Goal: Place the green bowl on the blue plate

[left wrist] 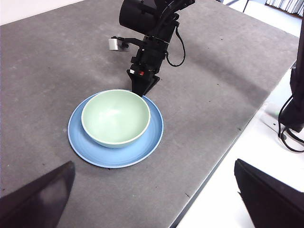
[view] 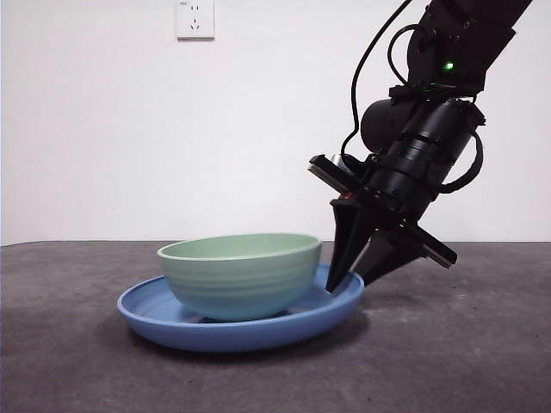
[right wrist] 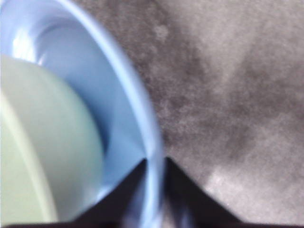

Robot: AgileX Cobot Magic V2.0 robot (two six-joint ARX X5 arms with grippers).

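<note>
The pale green bowl (view: 239, 274) (left wrist: 116, 118) sits upright inside the blue plate (view: 146, 311) (left wrist: 153, 135) on the dark table. My right gripper (view: 346, 280) (left wrist: 142, 88) (right wrist: 155, 166) reaches down at the plate's rim, on the right in the front view. Its jaws stand close together with the blue rim (right wrist: 142, 114) between them, beside the bowl's outer wall (right wrist: 52, 137) and apart from it. High above the table and away from the plate, my left gripper (left wrist: 152, 199) hangs open and holds nothing.
A grey table (view: 465, 361) (left wrist: 57, 52) bears the plate. Its edge (left wrist: 223, 161) runs close by, with white floor and black cables (left wrist: 289, 123) beyond it. A white wall with a socket (view: 195, 19) stands behind.
</note>
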